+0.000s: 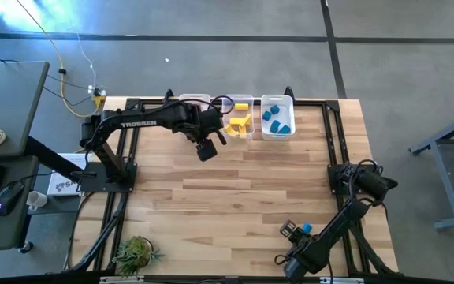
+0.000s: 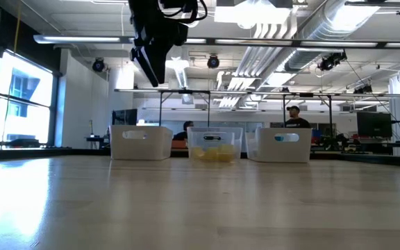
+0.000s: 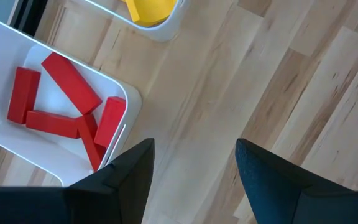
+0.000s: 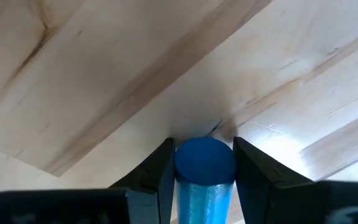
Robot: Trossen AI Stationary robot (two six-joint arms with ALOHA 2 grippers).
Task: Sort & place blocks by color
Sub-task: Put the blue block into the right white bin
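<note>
At the near edge of the table, low on the right side, the right gripper (image 4: 201,180) is pinching a blue cylinder (image 4: 204,168) between its two fingers; the overhead view shows the same blue piece (image 1: 307,229) at the tip of this arm, well apart from the bins. It seems to be the last block outside a bin, because the wide wooden table (image 1: 235,189) between the arms and the bins carries no other block that I can see.

Farther away, the left gripper (image 3: 194,177) hangs above the table just in front of the bin row, its fingers spread and with nothing between them. Its wrist camera looks down on the red blocks (image 3: 64,109) lying in the left bin (image 3: 120,93), with the corner of a yellow block (image 3: 148,11) in the next bin.

At the far edge the three bins stand in a row: the yellow blocks (image 1: 241,122) in the middle bin (image 2: 214,144) and the blue blocks (image 1: 277,120) in the right bin (image 1: 277,101).

I judge that the sorting is nearly finished and the step in hand is carrying the last blue piece. The next move calls for a long reach across the table to the right bin, stopping above its rim, and only then spreading the fingers, because a cylinder can roll if it falls outside
</note>
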